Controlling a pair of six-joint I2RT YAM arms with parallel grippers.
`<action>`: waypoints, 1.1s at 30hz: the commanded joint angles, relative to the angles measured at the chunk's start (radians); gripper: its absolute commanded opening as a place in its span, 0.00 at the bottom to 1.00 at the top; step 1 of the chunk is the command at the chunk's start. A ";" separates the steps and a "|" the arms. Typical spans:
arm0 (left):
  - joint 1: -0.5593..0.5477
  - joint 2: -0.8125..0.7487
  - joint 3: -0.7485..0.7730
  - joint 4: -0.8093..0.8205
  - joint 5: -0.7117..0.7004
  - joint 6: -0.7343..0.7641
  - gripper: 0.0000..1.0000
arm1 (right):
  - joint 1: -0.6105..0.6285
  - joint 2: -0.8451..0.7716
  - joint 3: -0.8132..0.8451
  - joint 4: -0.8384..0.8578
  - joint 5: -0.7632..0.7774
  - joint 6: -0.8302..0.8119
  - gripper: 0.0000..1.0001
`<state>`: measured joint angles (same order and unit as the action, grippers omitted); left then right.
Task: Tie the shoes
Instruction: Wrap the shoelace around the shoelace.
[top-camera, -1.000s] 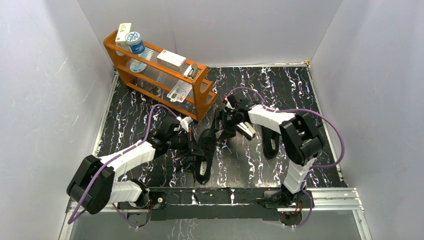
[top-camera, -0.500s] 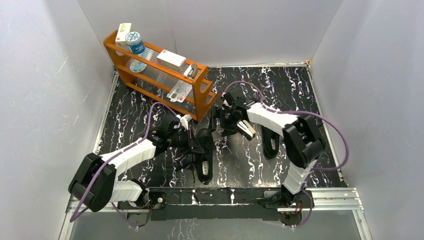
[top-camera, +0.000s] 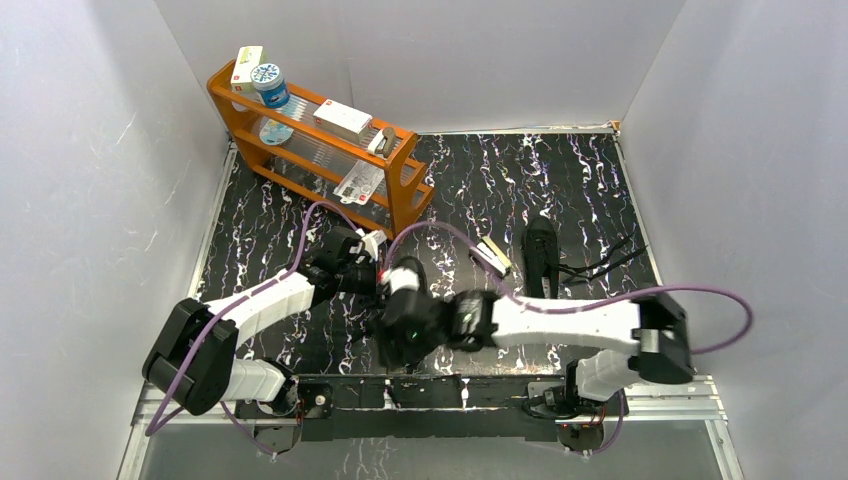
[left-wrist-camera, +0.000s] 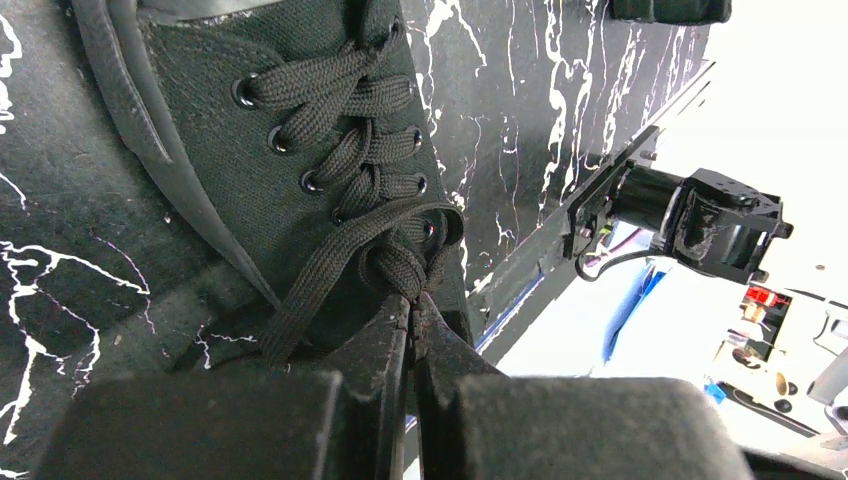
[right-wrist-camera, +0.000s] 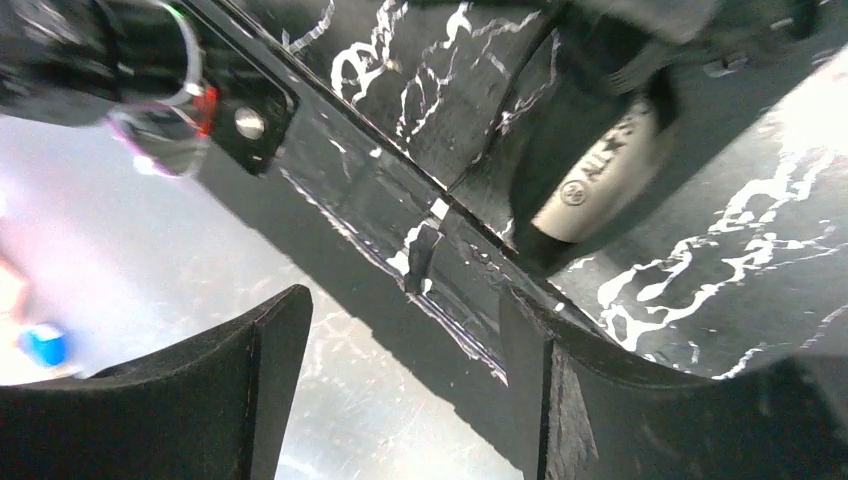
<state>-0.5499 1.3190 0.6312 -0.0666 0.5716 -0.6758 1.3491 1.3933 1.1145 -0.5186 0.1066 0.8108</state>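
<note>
Left gripper (left-wrist-camera: 410, 305) was clenched on a lace (left-wrist-camera: 335, 265) of the shoe (left-wrist-camera: 250, 150) directly ahead of its tips. Right gripper (right-wrist-camera: 400, 330) stood released, the same shoe's heel just ahead; the other shoe (top-camera: 541, 258) lay well apart from both.

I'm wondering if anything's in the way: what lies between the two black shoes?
In the top view, a small striped box lies between the right-hand shoe and the other shoe, whose lace the left tool pinches.
</note>
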 joint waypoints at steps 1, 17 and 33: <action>0.008 -0.007 0.024 -0.035 0.051 0.033 0.00 | 0.177 0.186 0.108 0.015 0.353 0.079 0.76; 0.008 0.007 0.038 -0.092 0.042 0.052 0.00 | 0.184 0.477 0.200 0.016 0.521 0.079 0.54; 0.008 -0.037 0.015 -0.098 0.044 0.041 0.00 | 0.143 0.604 0.225 -0.027 0.550 0.139 0.40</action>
<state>-0.5346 1.3334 0.6380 -0.1375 0.5396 -0.6426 1.5196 1.9598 1.3293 -0.4465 0.6155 0.8642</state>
